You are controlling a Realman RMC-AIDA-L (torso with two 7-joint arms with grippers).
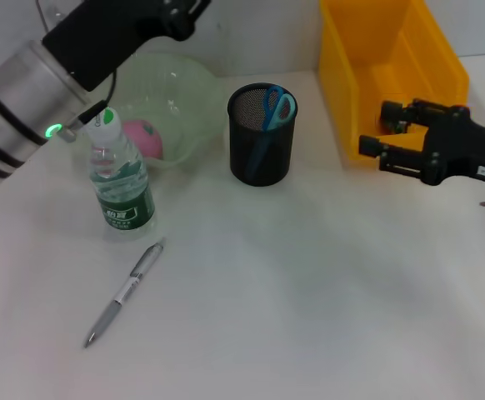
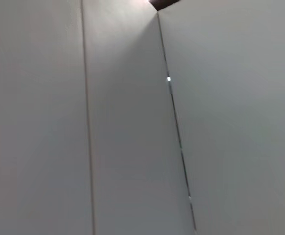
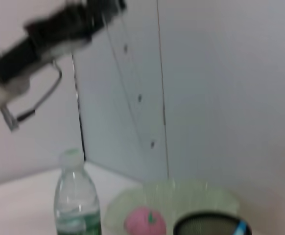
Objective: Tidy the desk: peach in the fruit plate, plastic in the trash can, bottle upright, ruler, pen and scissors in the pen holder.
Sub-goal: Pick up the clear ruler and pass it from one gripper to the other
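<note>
Nearest on the white worktop (image 1: 309, 317) lies the pen (image 1: 124, 293), flat and slanted, well apart from the pen holder and just in front of the bottle. Behind it the bottle (image 1: 120, 179) stands upright with its green label facing forward, touching or just beside the front rim of the fruit plate. The right gripper (image 1: 374, 135) hovers at the right side with its fingers spread wide and holding nothing, just beside the front wall of the yellow trash can (image 1: 392, 67). Toward the middle the black mesh pen holder (image 1: 262, 136) stands upright with the blue-handled scissors (image 1: 274, 107) sticking out of it; a ruler cannot be made out inside. At the left the pale green fruit plate (image 1: 184, 83) holds the pink peach (image 1: 147, 138), partly hidden by the bottle. The left arm (image 1: 76, 58) reaches over the plate toward the far wall; its gripper lies outside the head view, and whether its fingers are spread or closed cannot be told
</note>
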